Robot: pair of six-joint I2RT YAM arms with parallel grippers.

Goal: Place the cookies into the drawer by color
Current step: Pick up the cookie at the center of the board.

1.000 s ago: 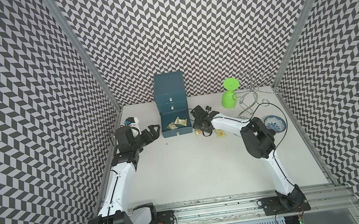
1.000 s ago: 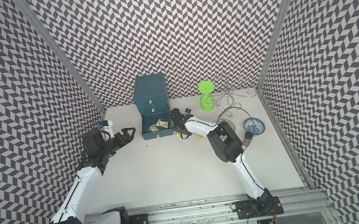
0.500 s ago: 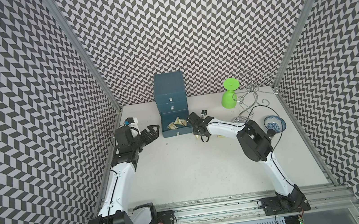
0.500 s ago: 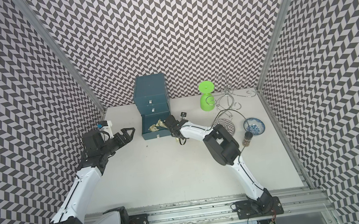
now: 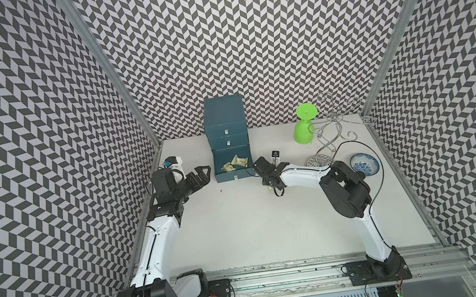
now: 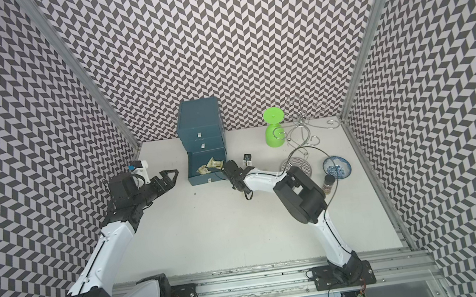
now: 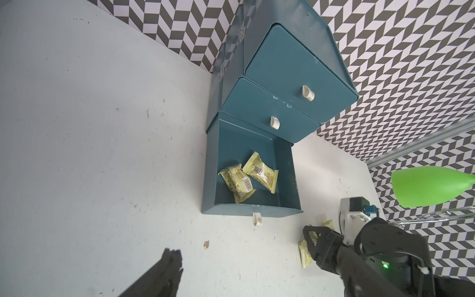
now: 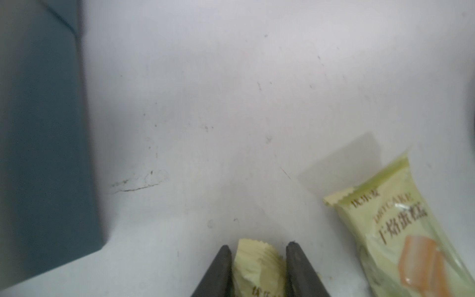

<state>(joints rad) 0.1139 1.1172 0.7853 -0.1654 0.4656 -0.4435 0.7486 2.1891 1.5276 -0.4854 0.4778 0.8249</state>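
Right gripper [image 8: 259, 245] at the pick of a pale yellow cookie, the pinched packet [image 8: 258, 267], on the table [image 5: 272, 232] just beside the drawer chest [image 5: 224, 116]. The two dark fingers [image 8: 221, 267] press on opposite sides of the packet's crimped end, and the wrapper buckles between them; whether the hold is firm enough to lift cannot be told. The packet's long axis runs back along the fingers toward the wrist, so the jaws bear across its narrow width. A second packet [image 8: 401, 231] of the same colour lies flat on the table, on the side of the gripper away from the chest, untouched. The bottom drawer [image 7: 277, 209] is pulled out, its teal side wall near the gripper on the robot's left. Two stored packets [image 7: 261, 174], also pale yellow, lie side by side within, and the two upper drawers are shut. The right arm is the nearer one: elbow raised and bent, forearm stretched low toward the chest, wrist tipped down at the table. The left gripper [image 5: 204, 176] hangs on the opposite side of the drawer, apart from it, jaws spread wide and empty, its arm reaching forward along the left wall. The coming move is judged a lift and a short carry leftward over the drawer's side wall.
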